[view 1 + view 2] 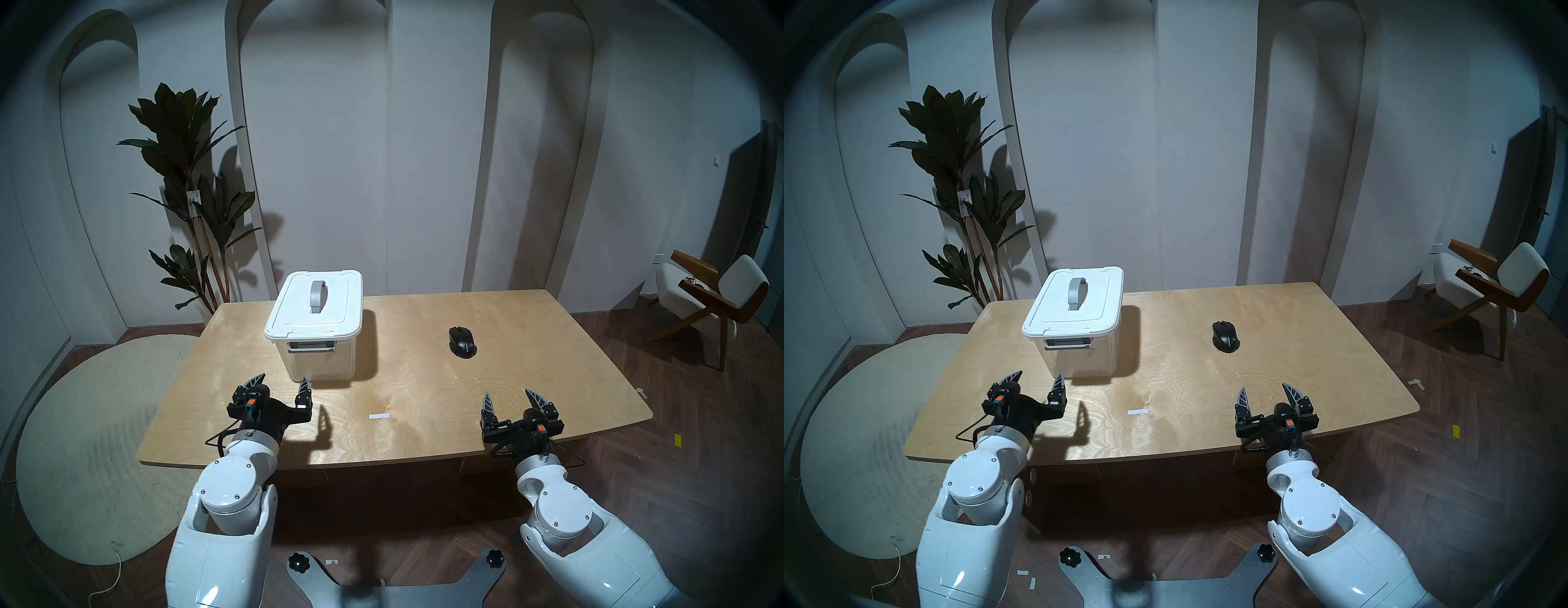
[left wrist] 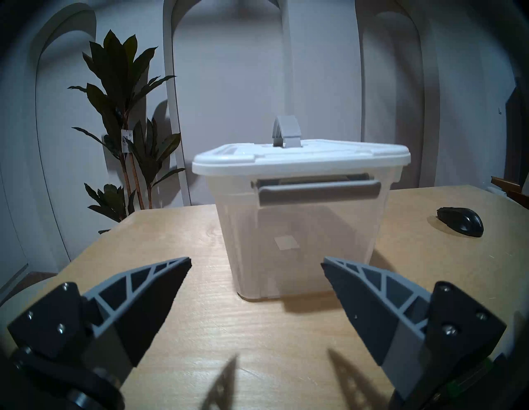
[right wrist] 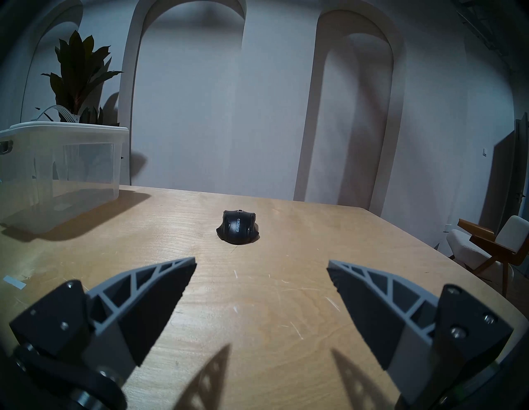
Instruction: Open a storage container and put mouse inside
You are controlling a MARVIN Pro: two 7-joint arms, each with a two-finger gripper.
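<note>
The storage container is kept shut on the desk; the mouse is set well apart. Nothing is gripped by the left tool or right tool, both spread wide.

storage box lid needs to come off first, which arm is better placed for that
Left. The left gripper sits right in front of the storage box, jaws open, facing its grey latch. The right gripper faces the mouse, farther from the box.
</note>
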